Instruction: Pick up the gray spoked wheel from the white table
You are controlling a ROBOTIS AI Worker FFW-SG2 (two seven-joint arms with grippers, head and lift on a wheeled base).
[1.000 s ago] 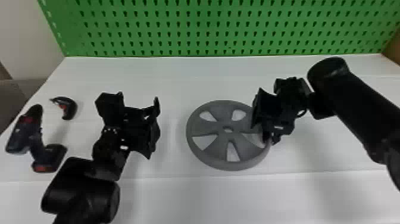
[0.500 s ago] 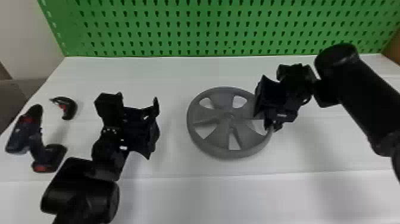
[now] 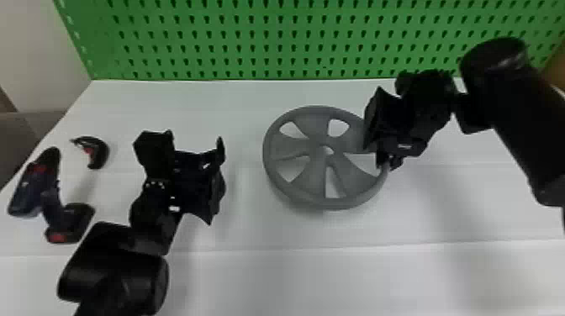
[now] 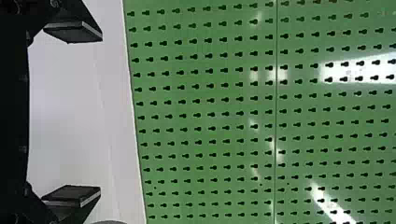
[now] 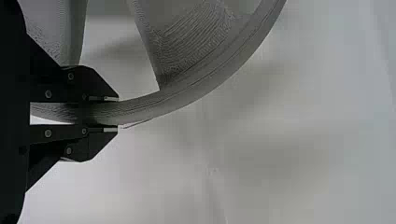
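the wheel (image 3: 313, 124) was over the table (image 3: 252, 285), near the middle of my head view. my right gripper (image 3: 384, 164) was closed on its rim at my right, one finger on each side. well to the left of it, my left gripper (image 3: 195, 145) stood wide open with nothing between its fingers. farther left lay a drill (image 3: 51, 204); behind the table rose a green pegboard (image 3: 294, 41).

wheel (image 3: 313, 124): partly behind right gripper (image 3: 386, 162) | pegboard (image 3: 281, 42): top cut off
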